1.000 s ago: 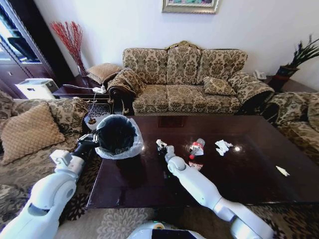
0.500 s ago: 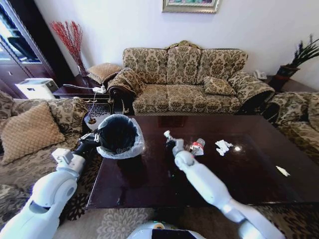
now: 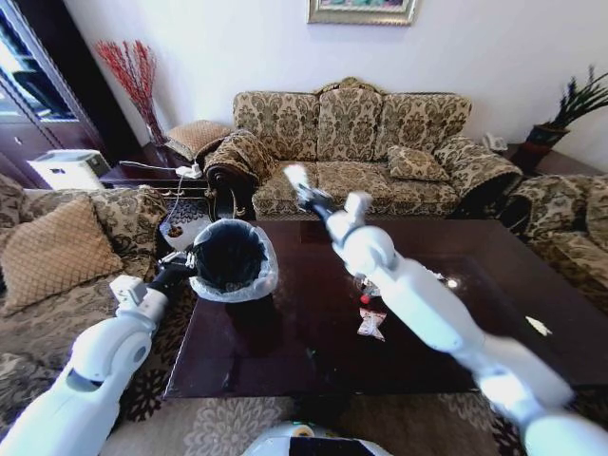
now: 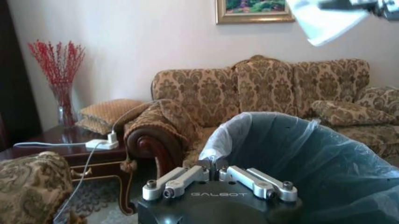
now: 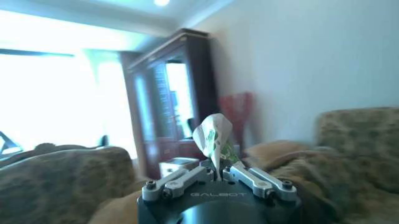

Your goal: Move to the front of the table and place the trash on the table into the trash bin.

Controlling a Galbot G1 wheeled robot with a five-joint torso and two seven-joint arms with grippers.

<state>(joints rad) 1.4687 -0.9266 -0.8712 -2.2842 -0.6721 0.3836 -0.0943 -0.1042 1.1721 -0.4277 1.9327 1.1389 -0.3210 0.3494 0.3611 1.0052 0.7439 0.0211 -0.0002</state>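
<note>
The right gripper [image 3: 302,193], raised at centre-top of the head view above the far edge of the table [image 3: 285,351], is clenched on a scrap of white paper with green print [image 5: 215,135], which stands up from between its fingers in the right wrist view. To its lower left, the left gripper [image 3: 177,271] is pinched on the bagged rim of the trash bin [image 3: 228,258], holding the black bin at the table's left corner. The step in hand looks like carrying one piece of trash to the bin; the next move would need the right arm to swing left and down until the scrap hangs over the bin's open mouth before letting go. On the glossy dark tabletop more trash waits: a red-and-white wrapper [image 3: 370,323] at centre and a white scrap [image 3: 539,327] at right. Patterned sofas [image 3: 351,152] ring the table, and red branches in a vase [image 3: 133,81] stand at upper left.
</note>
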